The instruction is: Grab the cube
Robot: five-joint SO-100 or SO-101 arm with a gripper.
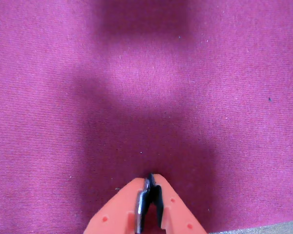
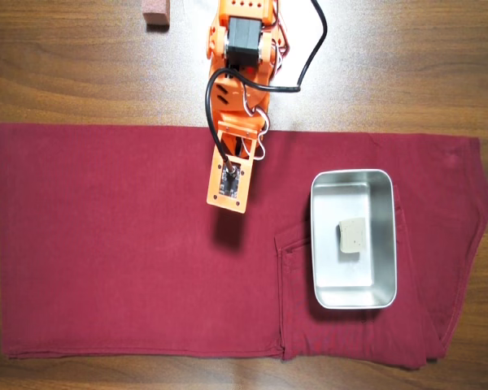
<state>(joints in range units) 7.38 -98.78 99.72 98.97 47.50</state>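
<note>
A dark wooden table (image 2: 81, 65) carries a spread of dark red cloth (image 2: 130, 268), and that cloth fills my wrist view (image 1: 224, 73). From overhead I see the orange arm (image 2: 240, 73) reaching down over the fabric. The gripper (image 1: 150, 178) hangs above bare cloth with its jaws pressed together, gripping nothing. The cube (image 2: 351, 236) lies inside the metal tray (image 2: 322, 244), well to the right of the arm. A reddish-brown block (image 2: 155, 12) sits at the table's top edge.
</note>
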